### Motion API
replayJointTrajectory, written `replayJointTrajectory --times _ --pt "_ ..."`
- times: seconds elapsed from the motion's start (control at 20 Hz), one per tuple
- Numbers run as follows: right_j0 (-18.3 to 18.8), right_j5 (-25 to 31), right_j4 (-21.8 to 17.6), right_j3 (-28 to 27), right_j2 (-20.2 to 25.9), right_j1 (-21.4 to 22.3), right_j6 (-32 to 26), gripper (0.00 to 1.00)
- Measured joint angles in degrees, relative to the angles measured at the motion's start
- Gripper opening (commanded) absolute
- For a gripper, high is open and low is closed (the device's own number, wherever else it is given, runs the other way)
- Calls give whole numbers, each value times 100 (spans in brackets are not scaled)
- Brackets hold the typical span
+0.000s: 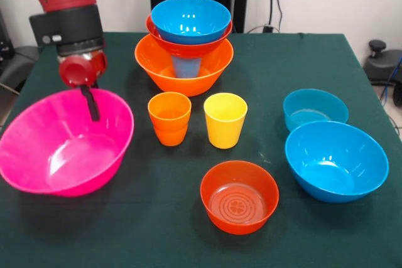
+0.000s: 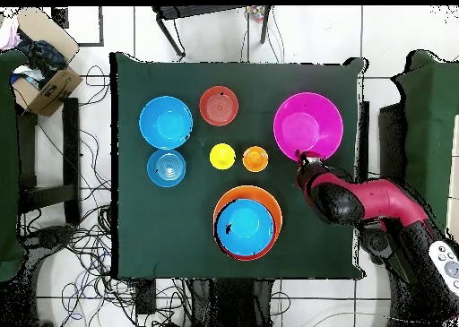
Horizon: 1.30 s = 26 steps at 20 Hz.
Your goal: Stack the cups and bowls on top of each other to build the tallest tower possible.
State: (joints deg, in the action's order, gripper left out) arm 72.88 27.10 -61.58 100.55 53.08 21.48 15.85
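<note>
The tower stands at the back centre: a big orange bowl point(image 1: 157, 70) point(image 2: 271, 203) holds a blue cup point(image 1: 186, 67), with a red-orange bowl point(image 1: 188, 48) and a blue bowl point(image 1: 190, 20) point(image 2: 242, 225) on top. My gripper point(image 1: 93, 105) point(image 2: 303, 158) hangs at the far rim of the big pink bowl point(image 1: 63, 149) point(image 2: 309, 126), its tip reaching just inside. An orange cup point(image 1: 169, 117) point(image 2: 255, 159) and a yellow cup point(image 1: 225, 119) point(image 2: 222, 156) stand upright side by side in the middle. A second red-orange bowl point(image 1: 239, 197) point(image 2: 219, 106) sits near the front edge.
At the right of the front view sit a small shallow blue bowl point(image 1: 314, 110) point(image 2: 167, 167) and a larger blue bowl point(image 1: 336, 161) point(image 2: 166, 122). The table wears a dark green cloth point(image 1: 125, 230). A cardboard box point(image 2: 40, 77) and cables lie on the floor beside it.
</note>
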Motion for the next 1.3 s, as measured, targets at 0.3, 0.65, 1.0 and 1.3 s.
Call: replayJointTrajectory --times 0.3,0.65,1.0,1.3 --pt "290 -1 249 590 58 703 0 0" --pt "776 -45 689 1218 216 1646 0 0" --pt "1315 -87 1377 1480 644 1981 0 0" --pt "2022 -309 2369 1876 1265 2208 30 0"
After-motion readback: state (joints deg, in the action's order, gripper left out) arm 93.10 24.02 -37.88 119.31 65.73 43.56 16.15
